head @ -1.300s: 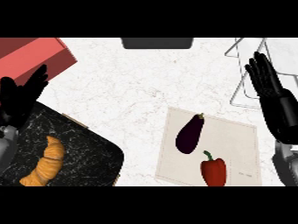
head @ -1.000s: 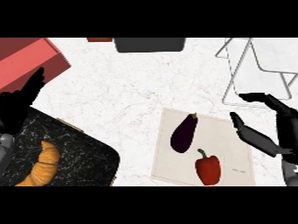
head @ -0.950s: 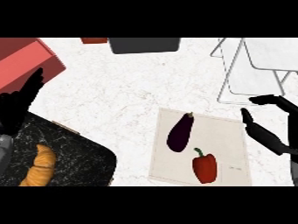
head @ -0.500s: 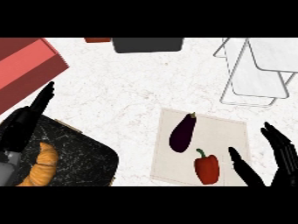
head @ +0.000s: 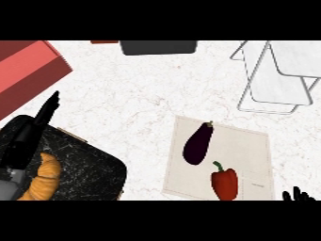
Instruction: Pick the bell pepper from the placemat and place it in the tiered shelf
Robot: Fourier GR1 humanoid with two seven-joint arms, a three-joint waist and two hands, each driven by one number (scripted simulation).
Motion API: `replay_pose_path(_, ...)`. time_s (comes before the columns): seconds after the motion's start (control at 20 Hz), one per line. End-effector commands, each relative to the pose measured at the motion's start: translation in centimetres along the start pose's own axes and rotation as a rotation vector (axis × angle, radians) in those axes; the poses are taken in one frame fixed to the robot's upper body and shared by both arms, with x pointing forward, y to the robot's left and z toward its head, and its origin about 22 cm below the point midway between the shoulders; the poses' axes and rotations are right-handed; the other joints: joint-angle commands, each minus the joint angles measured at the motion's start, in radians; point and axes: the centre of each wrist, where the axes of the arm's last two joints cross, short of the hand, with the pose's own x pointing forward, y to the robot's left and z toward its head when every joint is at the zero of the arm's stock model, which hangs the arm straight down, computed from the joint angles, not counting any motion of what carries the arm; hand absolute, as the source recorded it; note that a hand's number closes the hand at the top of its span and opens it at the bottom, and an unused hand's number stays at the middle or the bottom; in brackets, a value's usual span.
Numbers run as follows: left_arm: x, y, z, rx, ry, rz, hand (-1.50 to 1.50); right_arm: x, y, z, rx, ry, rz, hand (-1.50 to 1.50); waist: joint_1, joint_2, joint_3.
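From the head view, bare counter (head: 135, 94) lies between the placemat (head: 250, 150) and tiered shelf (head: 281, 77). The bell pepper (head: 225, 182) lies near the placemat's lower edge, stem up, long axis vertical, below the eggplant (head: 198, 143). Right hand (head: 297, 196) barely shows; fingers unclear. Left hand (head: 34, 129) fingers straight, over the dark tray (head: 86, 164).

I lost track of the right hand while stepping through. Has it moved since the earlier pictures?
Yes. The right hand has dropped from beside the tiered shelf to the view's lower edge, right of the placemat; only fingertips show.
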Motion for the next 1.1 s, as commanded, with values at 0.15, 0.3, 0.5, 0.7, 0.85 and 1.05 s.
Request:
replay_pose_path(0.15, -0.1, 0.9, 0.4, 0.021, -0.008, -0.019, 0.0, -1.9, -3.6, 3.8, 0.106, 0.128, 0.292, -1.5, -0.009, 0.018, -0.003)
replay_pose_path(0.3, -0.3, 0.4, 0.7, 0.01, -0.006, -0.02, 0.0, -1.1, -4.4, 3.6, 0.134, 0.184, 0.321, -1.5, -0.003, 0.02, -0.002)
replay_pose_path(0.5, 0.2, -0.1, 0.6, 0.013, -0.028, -0.008, 0.0, -0.2, -5.6, 3.9, 0.233, 0.281, 0.392, -1.5, 0.002, 0.021, -0.001)
replay_pose_path(0.7, -0.2, -0.3, 0.9, -0.013, -0.016, -0.017, 0.0, 1.3, -5.7, 2.9, 0.269, 0.351, 0.448, -1.5, 0.018, 0.021, -0.001)
replay_pose_path(0.85, 0.1, 0.7, 0.2, 0.003, -0.035, -0.007, 0.0, 2.9, -5.2, 1.7, 0.26, 0.386, 0.48, -1.5, 0.019, 0.02, -0.001)
replay_pose_path(1.05, -0.5, -0.4, 0.4, -0.021, -0.033, -0.003, 0.0, 5.9, -4.2, 0.7, 0.256, 0.411, 0.536, -1.5, 0.025, 0.011, 0.002)
